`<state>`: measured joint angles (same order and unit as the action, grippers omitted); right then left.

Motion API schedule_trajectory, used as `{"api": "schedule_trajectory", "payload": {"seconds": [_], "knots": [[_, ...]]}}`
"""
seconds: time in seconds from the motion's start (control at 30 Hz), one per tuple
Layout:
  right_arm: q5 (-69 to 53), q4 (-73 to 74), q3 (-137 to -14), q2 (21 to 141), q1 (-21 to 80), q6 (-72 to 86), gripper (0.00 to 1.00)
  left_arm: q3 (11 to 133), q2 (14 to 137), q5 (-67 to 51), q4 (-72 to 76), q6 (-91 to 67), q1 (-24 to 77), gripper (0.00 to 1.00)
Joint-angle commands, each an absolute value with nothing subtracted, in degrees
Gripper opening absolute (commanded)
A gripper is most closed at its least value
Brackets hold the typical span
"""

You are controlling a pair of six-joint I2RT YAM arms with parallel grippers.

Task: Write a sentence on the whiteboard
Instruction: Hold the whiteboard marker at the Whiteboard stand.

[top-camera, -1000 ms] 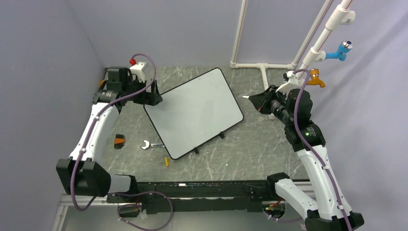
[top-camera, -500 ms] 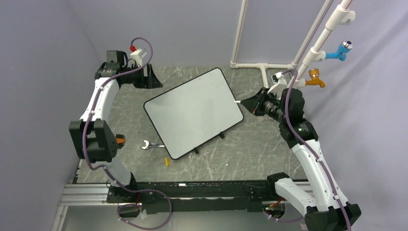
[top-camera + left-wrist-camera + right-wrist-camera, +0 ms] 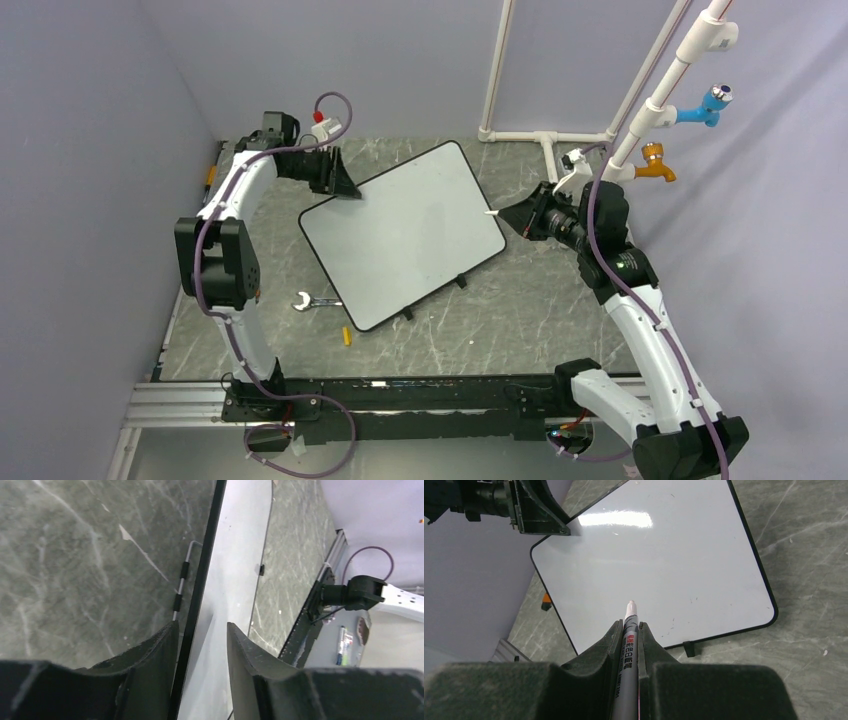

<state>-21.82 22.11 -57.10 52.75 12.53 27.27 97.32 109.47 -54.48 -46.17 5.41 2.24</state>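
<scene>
The whiteboard (image 3: 400, 235) lay turned at an angle in the middle of the grey marbled table (image 3: 520, 320). It was a white rectangle with a thin black rim and rounded corners, its face plain except for a few faint specks. The left end effector (image 3: 200, 630) sat at the board's upper-left corner with its fingers parted astride the rim, bare white showing between the rim and one finger. At the board's right edge the right end effector (image 3: 629, 626) was clenched on a marker (image 3: 628, 655), whose pale tip pointed at the board. Only the overhead view showed a wrench (image 3: 312, 300) and a small yellow piece (image 3: 347, 336) lower left of the board. Only the left wrist view showed a wire stand (image 3: 182, 580) under the board. Only the right wrist view showed the marker's printed label.
</scene>
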Motion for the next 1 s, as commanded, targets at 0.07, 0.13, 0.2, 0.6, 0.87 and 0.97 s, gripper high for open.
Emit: {"api": "schedule_trajectory", "payload": {"seconds": [0.07, 0.13, 0.2, 0.6, 0.87, 0.97], "knots": [[-22.9, 20.7, -59.0, 53.0, 12.7, 26.2, 0.0, 99.2, 109.9, -59.0, -47.6, 7.6, 2.6, 0.4], [-23.0, 20.9, -59.1, 52.9, 12.7, 26.1, 0.0, 98.9, 110.0, -59.4, -47.5, 7.5, 2.7, 0.38], [-23.2, 21.1, -59.0, 52.7, 12.8, 26.0, 0.0, 98.8, 110.1, -59.5, -47.4, 7.5, 2.6, 0.33], [-27.4, 20.2, -58.0, 52.5, 12.9, 25.0, 0.0, 98.2, 110.2, -59.8, -48.5, 8.5, 4.1, 0.28], [-27.3, 20.6, -58.1, 52.3, 13.0, 24.9, 0.0, 98.3, 111.3, -59.9, -49.0, 8.8, 4.1, 0.26], [-27.3, 20.7, -57.9, 52.4, 13.0, 24.8, 0.0, 98.1, 111.2, -60.3, -49.1, 8.9, 4.2, 0.27]]}}
